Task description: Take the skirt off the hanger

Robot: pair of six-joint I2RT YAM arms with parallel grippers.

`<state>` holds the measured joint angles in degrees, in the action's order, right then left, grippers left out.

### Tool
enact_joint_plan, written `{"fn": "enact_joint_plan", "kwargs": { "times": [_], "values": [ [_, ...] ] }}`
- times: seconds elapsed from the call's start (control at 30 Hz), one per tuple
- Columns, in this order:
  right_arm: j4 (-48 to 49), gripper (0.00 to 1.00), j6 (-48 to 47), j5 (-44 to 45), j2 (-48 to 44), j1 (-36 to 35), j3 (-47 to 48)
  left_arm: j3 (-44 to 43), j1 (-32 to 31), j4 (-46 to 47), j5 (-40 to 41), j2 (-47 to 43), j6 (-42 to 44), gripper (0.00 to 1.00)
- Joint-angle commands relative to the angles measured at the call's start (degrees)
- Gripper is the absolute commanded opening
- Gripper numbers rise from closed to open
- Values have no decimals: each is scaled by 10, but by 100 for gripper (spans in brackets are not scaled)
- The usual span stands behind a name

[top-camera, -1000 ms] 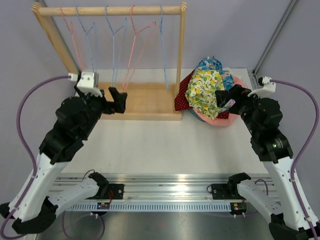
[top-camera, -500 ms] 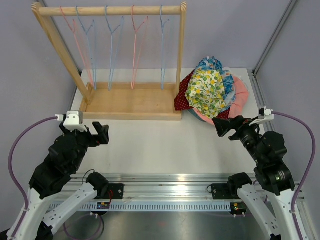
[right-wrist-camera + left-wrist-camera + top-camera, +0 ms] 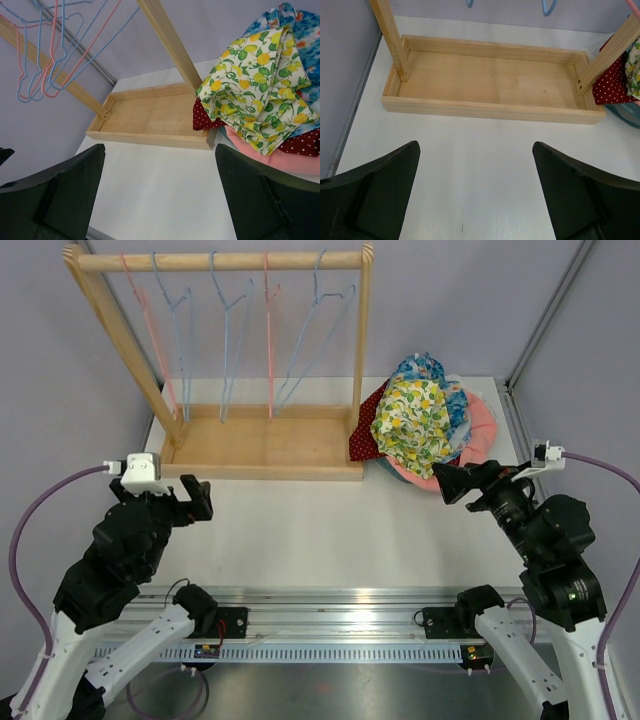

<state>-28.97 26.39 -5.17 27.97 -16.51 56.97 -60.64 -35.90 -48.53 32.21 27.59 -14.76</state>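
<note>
The left fingers (image 3: 380, 190) are spread wide above the bare bench (image 3: 480, 165) and hold nothing; the right fingers (image 3: 260, 195) are spread and empty too. The right ones are nearer the pile of skirts (image 3: 425, 425), which lies just beyond them and slightly left, against the right post of the rack (image 3: 265, 445). The hangers (image 3: 225, 330) look bare, so the task seems done.

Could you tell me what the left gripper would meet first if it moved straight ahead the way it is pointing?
Likely the hangers on the rack, across bare table; if the left gripper tilts downward, the table comes first.
</note>
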Motion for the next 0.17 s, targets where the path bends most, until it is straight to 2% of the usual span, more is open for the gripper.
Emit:
{"fn": "enact_joint_plan", "kwargs": {
  "times": [0.0, 0.13],
  "values": [
    [22, 100, -14, -2, 9, -3, 30, -33, 1, 12, 31, 4, 20, 99],
    [25, 100, -40, -26, 28, -3, 31, -27, 1, 17, 48, 7, 22, 99]
  ]
}}
